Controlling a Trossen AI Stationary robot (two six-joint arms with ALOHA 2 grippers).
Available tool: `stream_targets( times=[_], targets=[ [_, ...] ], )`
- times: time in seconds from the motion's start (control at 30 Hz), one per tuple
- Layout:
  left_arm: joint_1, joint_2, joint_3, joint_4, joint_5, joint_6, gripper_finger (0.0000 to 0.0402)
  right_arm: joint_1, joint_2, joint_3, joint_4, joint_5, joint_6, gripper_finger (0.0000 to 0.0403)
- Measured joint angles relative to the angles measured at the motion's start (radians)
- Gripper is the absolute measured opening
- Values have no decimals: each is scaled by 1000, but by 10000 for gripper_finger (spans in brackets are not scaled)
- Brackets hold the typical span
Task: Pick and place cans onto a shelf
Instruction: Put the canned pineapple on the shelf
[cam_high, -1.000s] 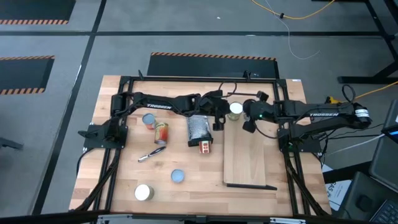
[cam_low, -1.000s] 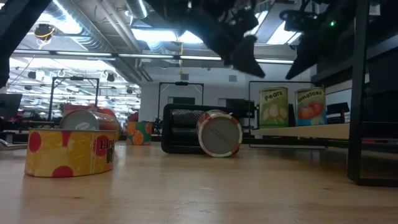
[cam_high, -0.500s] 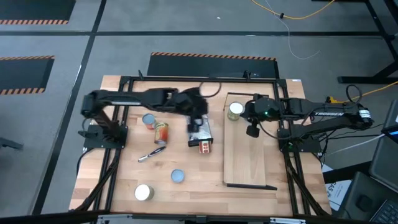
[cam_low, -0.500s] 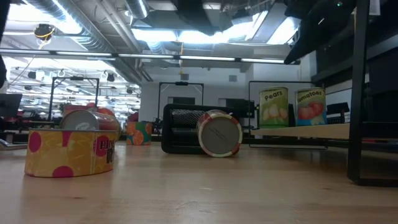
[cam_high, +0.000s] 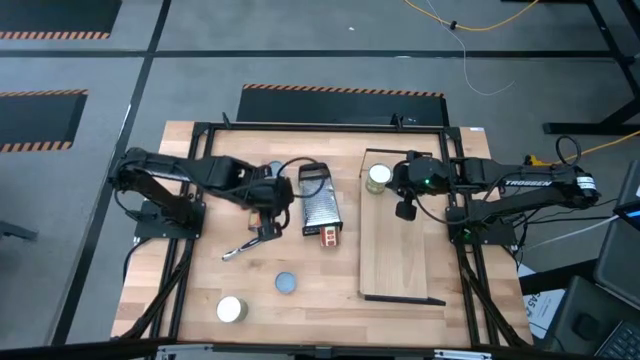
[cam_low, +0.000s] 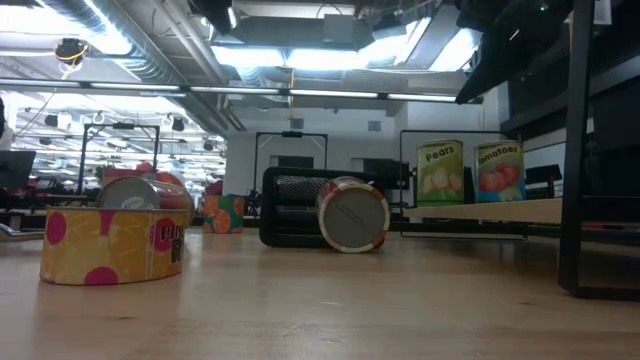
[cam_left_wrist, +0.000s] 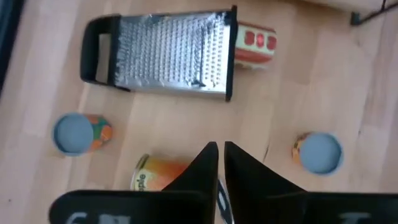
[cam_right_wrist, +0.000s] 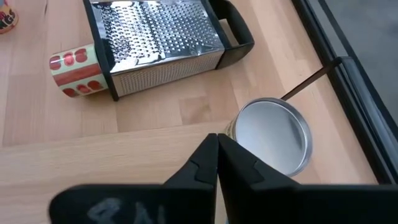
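My left gripper (cam_high: 267, 228) hangs shut and empty above the cans left of the grater: an orange can on its side (cam_left_wrist: 158, 174), a blue-topped can (cam_left_wrist: 78, 132) and, nearer, another blue-topped can (cam_left_wrist: 318, 151). A red-and-cream can (cam_high: 328, 237) lies against the grater's near end. A cream-topped can (cam_high: 231, 310) stands near the front left. My right gripper (cam_high: 405, 210) hovers shut and empty over the shelf (cam_high: 400, 255), just beside the silver-topped can (cam_right_wrist: 273, 134) standing at the shelf's far end. The low view shows two cans (cam_low: 440, 172), (cam_low: 499, 168) upright on the shelf.
A metal grater with a black handle (cam_high: 318, 205) lies in the middle of the table, between the cans and the shelf. A slim silver tool (cam_high: 243, 248) lies left of it. The shelf's near half is bare wood.
My left gripper has drawn back from the shelf's far end, passed over the grater toward the table's left and near side, risen, and tipped to point down over the cans left of the grater. No can has moved.
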Motion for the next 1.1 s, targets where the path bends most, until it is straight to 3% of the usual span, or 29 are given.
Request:
stream_targets(
  times=[0.13, 0.27, 0.53, 0.8, 1.1],
  targets=[
    [-15, 0, 0, -4, -56, -72, 58, 0, 0, 0, 1, -1, -3, 42],
    [-7, 0, 0, -32, -67, -91, 99, 0, 0, 0, 5, -1, -8, 95],
    [74, 0, 0, -65, -73, 52, 130, 0, 0, 0, 16, 0, -24, 181],
    [226, 0, -37, -77, -4, 162, 129, 0, 0, 0, 15, 0, -22, 190],
    [358, 1, -235, -6, 170, 340, 127, 0, 0, 0, 15, 0, -22, 190]
  ],
)
